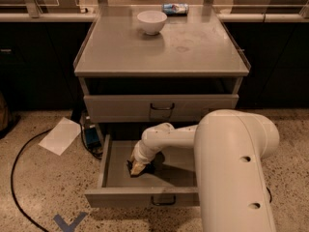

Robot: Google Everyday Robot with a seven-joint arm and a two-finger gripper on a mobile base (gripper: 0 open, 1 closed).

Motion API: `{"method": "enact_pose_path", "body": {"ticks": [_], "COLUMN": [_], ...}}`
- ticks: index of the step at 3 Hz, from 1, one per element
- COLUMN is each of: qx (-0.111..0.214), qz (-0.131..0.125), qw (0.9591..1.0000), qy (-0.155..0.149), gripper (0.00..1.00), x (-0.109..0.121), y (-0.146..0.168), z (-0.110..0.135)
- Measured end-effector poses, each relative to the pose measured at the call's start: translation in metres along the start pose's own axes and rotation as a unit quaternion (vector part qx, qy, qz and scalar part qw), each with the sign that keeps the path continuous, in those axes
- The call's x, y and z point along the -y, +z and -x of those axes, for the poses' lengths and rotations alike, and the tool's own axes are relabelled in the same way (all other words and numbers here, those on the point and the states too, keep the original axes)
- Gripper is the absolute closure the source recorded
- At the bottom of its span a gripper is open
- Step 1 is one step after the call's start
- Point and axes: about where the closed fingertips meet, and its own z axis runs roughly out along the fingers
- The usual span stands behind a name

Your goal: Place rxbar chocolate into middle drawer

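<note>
The middle drawer [107, 164], the lowest grey one, is pulled open, with its dark loop handle [163, 201] on the front. My arm reaches down into it from the right. The gripper [137, 168] is low over the drawer floor, left of centre. A small dark flat thing, which looks like the rxbar chocolate [147, 168], lies at the gripper's tip against the drawer floor. It is mostly hidden by the gripper and its shadow, so I cannot tell whether it is held or lying free.
The like-fronted grey drawer [161, 108] above is closed. A white bowl [151, 21] and a blue-and-white packet [175, 7] sit at the back of the cabinet top. White paper [60, 135], a blue object [91, 135] and a black cable [17, 178] lie on the floor at left.
</note>
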Motion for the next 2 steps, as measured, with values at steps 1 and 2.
{"method": "enact_pose_path", "body": {"ticks": [1, 2], "qx": [0.0, 0.0], "qz": [0.0, 0.0], "qw": [1.0, 1.0], "qy": [0.0, 0.0], "gripper": [0.81, 0.58], "x": [0.0, 0.0], "y": [0.0, 0.0], "z": [0.0, 0.0]}}
